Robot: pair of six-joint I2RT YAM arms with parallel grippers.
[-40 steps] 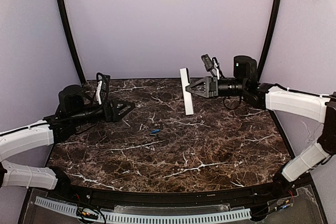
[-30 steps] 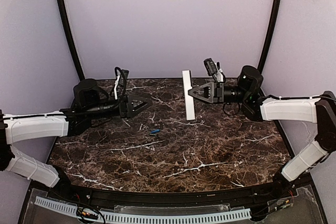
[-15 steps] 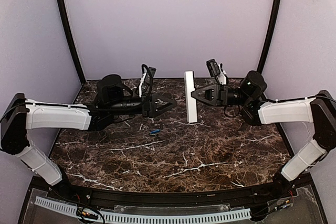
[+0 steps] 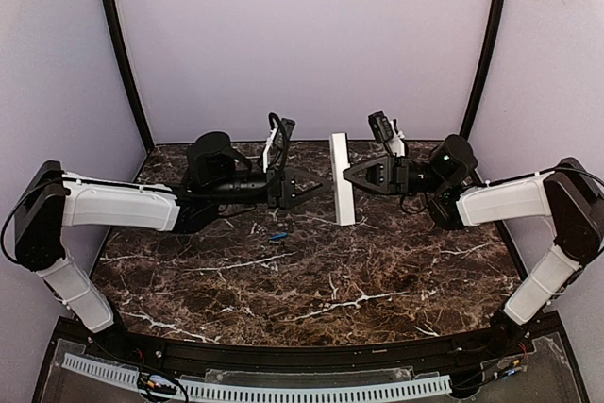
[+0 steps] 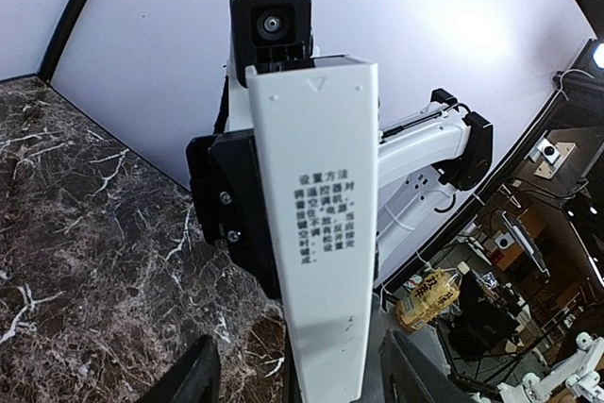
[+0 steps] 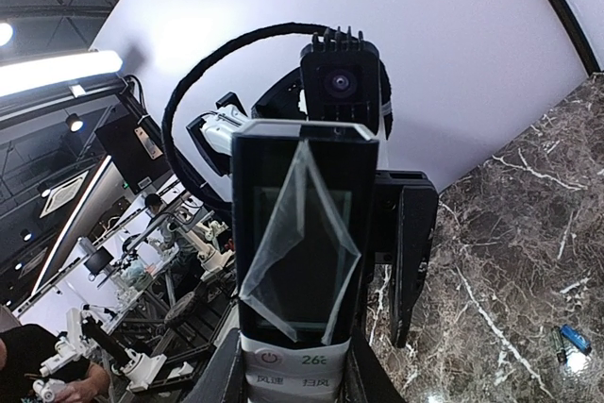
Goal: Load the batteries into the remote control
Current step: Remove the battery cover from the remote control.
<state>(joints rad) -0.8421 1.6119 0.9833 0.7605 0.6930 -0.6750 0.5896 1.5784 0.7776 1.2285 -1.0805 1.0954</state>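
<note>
The remote control [image 4: 341,179], a slim white bar, stands upright in the air above the back of the table. My right gripper [image 4: 348,175] is shut on it from the right. The right wrist view shows its dark screen [image 6: 302,261] with a loose clear film, clamped between my right gripper's [image 6: 294,379] fingers. My left gripper [image 4: 329,184] faces it from the left, open. In the left wrist view the remote's white back [image 5: 321,224] sits between the left fingers [image 5: 193,379] with a gap on each side. One blue battery [image 4: 277,235] lies on the table, also visible as the battery [image 6: 573,339].
The dark marble table [image 4: 311,280] spreads below both arms. Black curved frame posts [image 4: 121,54] rise at the back left and right. A purple wall backs the scene.
My left arm has swung right from the table's left side up to the remote, its jaws narrowing. The right arm shifted the remote slightly.
</note>
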